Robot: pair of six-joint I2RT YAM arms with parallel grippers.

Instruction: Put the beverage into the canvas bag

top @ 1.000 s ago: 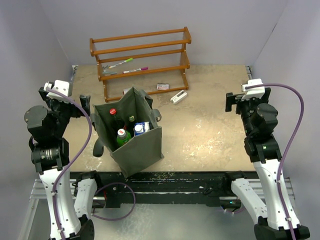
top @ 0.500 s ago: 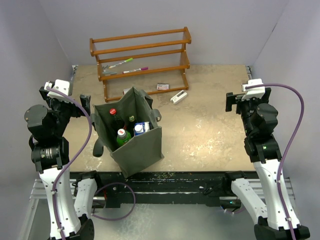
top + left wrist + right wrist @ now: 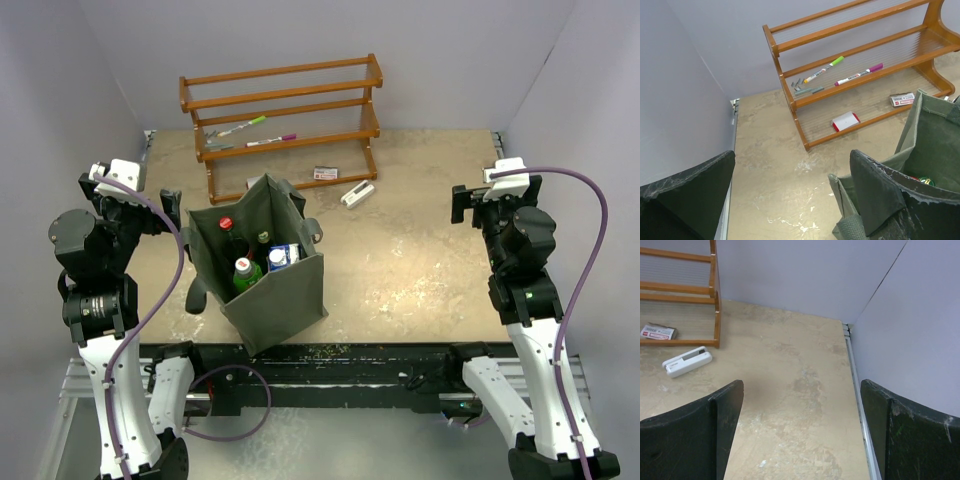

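Note:
The dark grey-green canvas bag (image 3: 285, 295) stands upright at the near left of the table. Inside it are a green bottle with a white cap (image 3: 245, 272), a dark bottle with a red cap (image 3: 227, 228), another bottle top (image 3: 263, 238) and a blue-and-white carton (image 3: 283, 256). The bag's edge also shows in the left wrist view (image 3: 930, 140). My left gripper (image 3: 168, 208) is open and empty, raised just left of the bag. My right gripper (image 3: 462, 203) is open and empty, raised at the table's right side, far from the bag.
A wooden rack (image 3: 285, 120) stands at the back, with two markers (image 3: 840, 72) on its shelf and a small red-edged card (image 3: 845, 121) and a label box (image 3: 902, 99) beneath. A white stapler-like item (image 3: 357, 193) lies on the table by the rack's right end.

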